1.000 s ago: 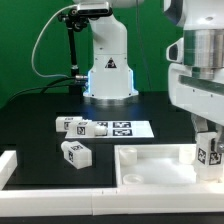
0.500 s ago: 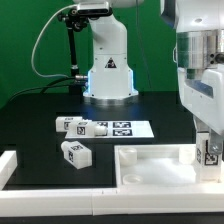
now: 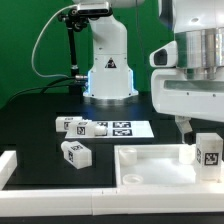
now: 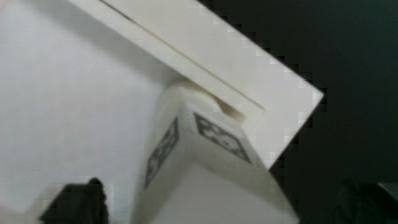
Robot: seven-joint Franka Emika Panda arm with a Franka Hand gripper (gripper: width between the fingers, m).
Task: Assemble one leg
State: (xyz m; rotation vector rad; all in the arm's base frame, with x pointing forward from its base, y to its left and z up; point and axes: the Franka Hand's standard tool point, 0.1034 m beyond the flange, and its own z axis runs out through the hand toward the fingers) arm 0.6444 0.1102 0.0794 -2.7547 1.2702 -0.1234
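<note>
**Item 1, leg** (image 3: 208,150): small white block, standing upright on the near right corner of the panel (image 3: 160,168) at the exterior view's right. 1 black-and-white tag faces the camera. In the wrist view the leg (image 4: 214,150) fills the middle of the frame, showing 2 tagged faces. Whether its foot sits in a socket cannot be told.

**Item 2, fingers** (image 3: 186,127): 1 dark finger shows in the exterior view, just beside the leg on its left; the second is not visible there. In the wrist view the fingers (image 4: 80,200) are spread, 1 dark tip on each side of the leg, with a gap between each tip and the block. Nothing is pinched. The large white wrist housing hangs above.

**Item 3, panel**: large flat white square on the bench (image 3: 40,105), near the front edge. 2 round sockets are visible on its left side.

**Item 4, pair of legs** (image 3: 82,126): 2 tagged blocks lying end to end, just left of the marker board (image 3: 130,128).

**Item 5, lone leg** (image 3: 75,152): lying on its side on the black bench, nearer the camera than the pair, well apart from the panel.

**Item 6, arm base** (image 3: 108,60): white, at the back centre, with a blue light and black cables.
</note>
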